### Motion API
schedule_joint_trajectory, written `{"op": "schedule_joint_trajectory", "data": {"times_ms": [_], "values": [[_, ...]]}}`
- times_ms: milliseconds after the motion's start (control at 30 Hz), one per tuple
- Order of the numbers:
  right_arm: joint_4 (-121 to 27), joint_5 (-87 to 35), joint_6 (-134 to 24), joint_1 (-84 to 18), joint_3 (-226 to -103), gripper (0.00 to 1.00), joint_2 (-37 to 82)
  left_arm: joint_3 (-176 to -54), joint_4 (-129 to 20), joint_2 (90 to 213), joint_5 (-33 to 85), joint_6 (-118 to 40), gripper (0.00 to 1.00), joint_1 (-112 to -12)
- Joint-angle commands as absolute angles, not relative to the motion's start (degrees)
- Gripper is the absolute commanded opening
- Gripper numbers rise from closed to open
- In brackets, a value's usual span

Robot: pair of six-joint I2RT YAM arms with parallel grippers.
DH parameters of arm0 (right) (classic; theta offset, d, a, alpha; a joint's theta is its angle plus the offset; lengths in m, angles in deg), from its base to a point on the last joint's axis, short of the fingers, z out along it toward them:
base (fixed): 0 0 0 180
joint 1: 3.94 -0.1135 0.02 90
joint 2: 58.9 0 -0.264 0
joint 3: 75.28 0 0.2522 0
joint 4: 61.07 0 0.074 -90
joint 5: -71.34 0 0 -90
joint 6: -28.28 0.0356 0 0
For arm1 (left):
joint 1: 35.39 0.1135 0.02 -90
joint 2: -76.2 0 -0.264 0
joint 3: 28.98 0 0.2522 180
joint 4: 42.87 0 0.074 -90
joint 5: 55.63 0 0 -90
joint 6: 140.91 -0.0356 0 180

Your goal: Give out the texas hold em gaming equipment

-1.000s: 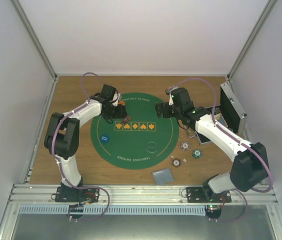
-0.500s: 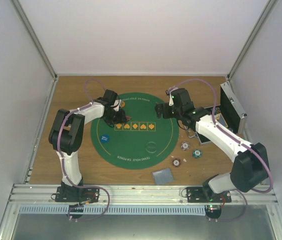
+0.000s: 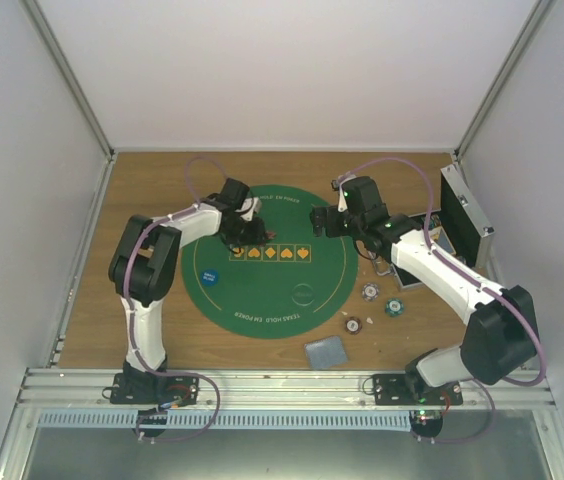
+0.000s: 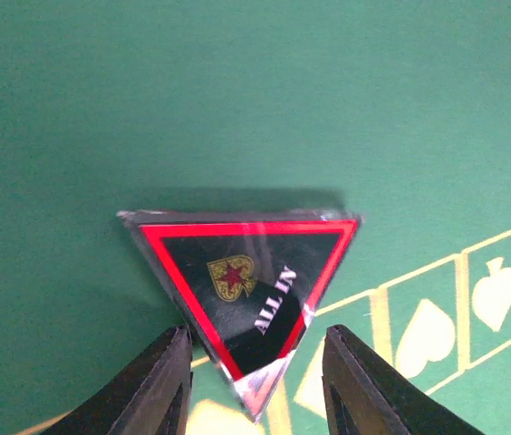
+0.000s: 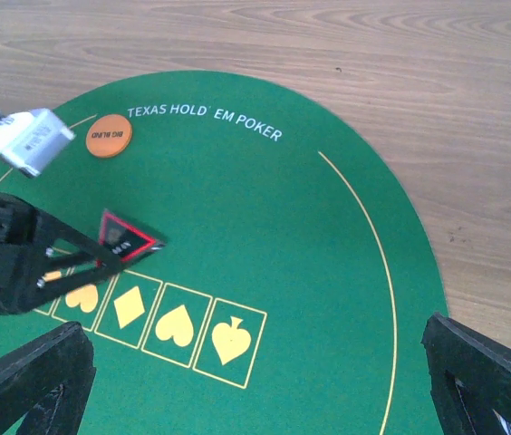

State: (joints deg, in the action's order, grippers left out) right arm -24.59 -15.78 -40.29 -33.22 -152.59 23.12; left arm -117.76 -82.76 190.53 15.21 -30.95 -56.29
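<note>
And the left pincer (image 4: 255,367) snaps in! A second ago it hung with its jaws apart over the upper-left part of the round green felt mat (image 3: 272,295). Now it has slid right to the left end of the row of yellow suit boxes (image 5: 160,317) and is pinching the dark triangular marker (image 4: 242,276), red-bordered and lettered ALL IN, by its lower corner. From the right wrist view the marker looks tipped up off the felt, only just (whether it has fully left the mat I cannot tell). The right pincer (image 5: 255,390) hasn't budged, jaws spread wide and holding nothing, hovering over the mat's far-right side.

So what does that mean? The marker is in hand and ready to be carried to its spot, I reckon, while everything else waits. The small orange disc (image 5: 109,136) sits near the mat's printed title, and the small blue disc (image 3: 209,277) lies on the mat's left side. Three white-edged round poker chips (image 3: 370,291) lie on the wooden table (image 3: 142,190) right of the mat, and the grey-blue-backed playing cards (image 3: 325,352) sit near the mat's front edge.
</note>
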Motion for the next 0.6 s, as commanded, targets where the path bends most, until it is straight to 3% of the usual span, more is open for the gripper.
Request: {"op": "schedule_joint_trajectory", "data": {"times_ms": [0, 300, 567], "values": [[-24.08, -15.32, -39.7, -32.94, -151.91, 1.0, 22.32, -120.34, -81.87, 194.72, 10.31, -30.46, 0.42, -61.97], [-24.11, -15.31, -39.81, -32.99, -151.31, 1.0, 22.94, -127.88, -83.49, 198.08, 11.25, -31.4, 0.43, -68.6], [-26.48, -20.58, -40.87, -33.18, -152.75, 1.0, 28.13, -116.6, -79.75, 183.75, 17.92, -29.45, 0.51, -62.05]]}}
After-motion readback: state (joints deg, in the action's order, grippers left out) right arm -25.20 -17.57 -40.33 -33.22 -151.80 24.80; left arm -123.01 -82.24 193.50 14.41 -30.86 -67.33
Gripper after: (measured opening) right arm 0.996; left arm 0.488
